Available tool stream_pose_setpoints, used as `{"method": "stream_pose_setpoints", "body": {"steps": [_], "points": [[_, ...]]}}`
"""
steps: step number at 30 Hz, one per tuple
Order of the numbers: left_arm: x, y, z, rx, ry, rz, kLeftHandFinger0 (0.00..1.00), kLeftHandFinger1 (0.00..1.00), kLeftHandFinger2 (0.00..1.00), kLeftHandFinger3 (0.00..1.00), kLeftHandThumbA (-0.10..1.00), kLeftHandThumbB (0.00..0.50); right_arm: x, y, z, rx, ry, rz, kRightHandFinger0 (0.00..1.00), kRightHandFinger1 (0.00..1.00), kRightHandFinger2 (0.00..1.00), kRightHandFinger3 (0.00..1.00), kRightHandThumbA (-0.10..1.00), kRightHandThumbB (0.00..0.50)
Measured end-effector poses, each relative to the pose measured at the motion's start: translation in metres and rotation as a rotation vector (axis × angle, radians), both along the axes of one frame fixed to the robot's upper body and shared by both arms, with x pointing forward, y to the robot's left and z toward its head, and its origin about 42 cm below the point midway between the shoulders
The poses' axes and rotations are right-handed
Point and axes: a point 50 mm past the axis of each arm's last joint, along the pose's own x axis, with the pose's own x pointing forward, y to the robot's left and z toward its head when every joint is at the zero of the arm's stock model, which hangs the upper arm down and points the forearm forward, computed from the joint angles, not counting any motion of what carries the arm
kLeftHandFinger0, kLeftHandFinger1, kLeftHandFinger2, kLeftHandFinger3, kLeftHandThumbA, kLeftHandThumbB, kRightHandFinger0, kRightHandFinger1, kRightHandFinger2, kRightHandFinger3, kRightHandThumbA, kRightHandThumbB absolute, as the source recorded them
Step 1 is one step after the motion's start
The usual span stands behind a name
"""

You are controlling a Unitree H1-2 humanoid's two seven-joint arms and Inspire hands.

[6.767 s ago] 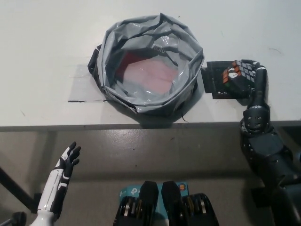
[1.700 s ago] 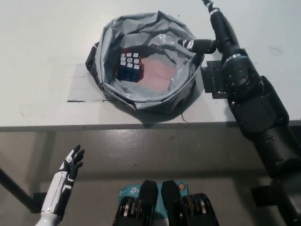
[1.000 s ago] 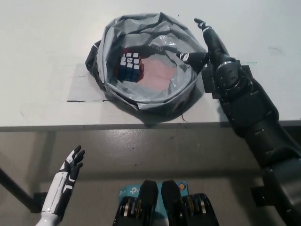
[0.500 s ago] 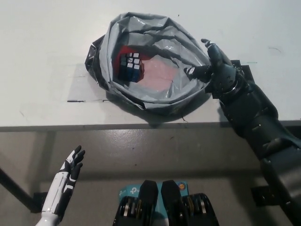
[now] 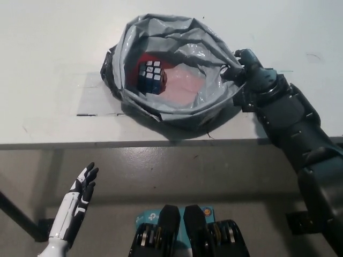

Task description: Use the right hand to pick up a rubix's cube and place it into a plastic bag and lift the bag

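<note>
Grey plastic bag (image 5: 177, 37), dark cube (image 5: 150, 77) with white and blue squares, black right hand (image 5: 247, 68), white table (image 5: 48, 48).

Single head cam, steep look-down, mid-range on table (image 5: 48, 64) edge w/ floor strip (image 5: 177, 171) below.

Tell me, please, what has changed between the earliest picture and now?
The cube went from the right hand beside the bag into the bag. That hand then closed on the bag's right rim, pulling it up. The left hand stayed open below the table.
</note>
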Motion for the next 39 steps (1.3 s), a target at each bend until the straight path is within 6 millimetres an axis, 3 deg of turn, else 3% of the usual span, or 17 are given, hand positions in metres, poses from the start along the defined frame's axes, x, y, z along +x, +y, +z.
{"method": "stream_pose_setpoints", "body": {"steps": [2, 3, 4, 7, 10, 13, 16, 17, 20, 21, 23, 25, 28, 29, 32, 34, 39], "points": [[0.002, -0.001, 0.001, 0.006, -0.005, -0.003, 1.0, 1.0, 1.0, 1.0, 1.0, 0.124, 0.001, 0.0, 0.005, 0.027, -0.01, 0.004, 0.03, 0.46, 0.81, 0.28, 0.16, 0.237], [0.003, -0.001, 0.002, 0.01, -0.007, -0.004, 1.0, 1.0, 1.0, 1.0, 1.0, 0.129, 0.002, 0.0, 0.011, 0.045, -0.021, 0.01, 0.01, 0.4, 0.72, 0.17, 0.15, 0.217], [0.003, -0.001, 0.002, 0.01, -0.007, -0.004, 1.0, 1.0, 1.0, 1.0, 1.0, 0.129, 0.002, 0.0, 0.011, 0.045, -0.021, 0.01, 0.01, 0.4, 0.72, 0.17, 0.15, 0.217], [0.003, -0.001, 0.002, 0.018, -0.007, -0.006, 1.0, 1.0, 1.0, 1.0, 1.0, 0.118, 0.004, 0.001, 0.03, 0.111, -0.062, 0.031, 0.12, 0.5, 0.79, 0.34, 0.16, 0.229], [0.003, -0.002, 0.002, 0.021, -0.007, -0.007, 1.0, 1.0, 1.0, 1.0, 1.0, 0.106, 0.005, 0.001, 0.045, 0.165, -0.092, 0.046, 0.11, 0.52, 0.81, 0.41, 0.17, 0.217], [0.003, -0.002, 0.002, 0.022, -0.007, -0.007, 1.0, 1.0, 0.98, 1.0, 1.0, 0.093, 0.005, 0.002, 0.059, 0.222, -0.11, 0.062, 0.0, 0.35, 0.71, 0.46, 0.16, 0.224], [0.003, -0.002, 0.002, 0.023, -0.008, -0.009, 1.0, 1.0, 0.97, 1.0, 1.0, 0.096, 0.004, 0.002, 0.07, 0.279, -0.114, 0.079, 0.0, 0.34, 0.74, 0.5, 0.16, 0.222], [0.004, -0.002, 0.002, 0.023, -0.009, -0.009, 1.0, 1.0, 0.96, 1.0, 1.0, 0.103, 0.004, 0.001, 0.073, 0.303, -0.111, 0.082, 0.0, 0.33, 0.76, 0.42, 0.13, 0.219], [0.004, -0.002, 0.003, 0.023, -0.011, -0.009, 1.0, 1.0, 0.95, 1.0, 1.0, 0.096, 0.002, -0.002, 0.084, 0.427, -0.094, 0.101, 0.0, 0.32, 0.75, 0.36, 0.08, 0.212], [0.004, -0.002, 0.003, 0.023, -0.011, -0.009, 1.0, 0.99, 0.94, 1.0, 1.0, 0.092, 0.002, -0.002, 0.084, 0.427, -0.094, 0.101, 0.0, 0.31, 0.71, 0.25, 0.13, 0.204], [0.006, -0.003, 0.004, 0.023, -0.014, -0.01, 1.0, 1.0, 0.94, 1.0, 1.0, 0.097, 0.001, -0.005, 0.091, 0.51, -0.077, 0.112, 0.0, 0.29, 0.69, 0.26, 0.12, 0.208], [0.006, -0.003, 0.005, 0.023, -0.016, -0.011, 1.0, 1.0, 0.94, 1.0, 1.0, 0.097, 0.0, -0.006, 0.093, 0.556, -0.067, 0.12, 0.0, 0.27, 0.7, 0.42, 0.11, 0.177], [0.008, -0.003, 0.006, 0.024, -0.021, -0.012, 1.0, 1.0, 0.93, 1.0, 1.0, 0.094, -0.001, -0.006, 0.098, 0.644, -0.047, 0.134, 0.0, 0.27, 0.71, 0.48, 0.07, 0.182], [0.008, -0.003, 0.006, 0.025, -0.022, -0.012, 1.0, 1.0, 0.93, 1.0, 1.0, 0.1, -0.002, -0.005, 0.099, 0.675, -0.043, 0.14, 0.0, 0.27, 0.72, 0.71, 0.06, 0.216], [0.008, -0.003, 0.006, 0.026, -0.021, -0.012, 1.0, 0.99, 0.92, 1.0, 0.97, 0.105, -0.004, 0.0, 0.105, 0.75, -0.042, 0.163, 0.0, 0.24, 0.67, 0.6, 0.02, 0.195], [0.008, -0.003, 0.006, 0.026, -0.021, -0.012, 1.0, 0.99, 0.92, 1.0, 0.97, 0.083, -0.005, 0.003, 0.109, 0.782, -0.049, 0.176, 0.0, 0.2, 0.64, 0.8, -0.03, 0.162], [0.008, -0.003, 0.006, 0.026, -0.02, -0.012, 1.0, 0.99, 0.92, 1.0, 0.97, 0.086, -0.006, 0.011, 0.124, 0.901, -0.059, 0.187, 0.0, 0.2, 0.7, 0.94, -0.1, 0.155]]}}
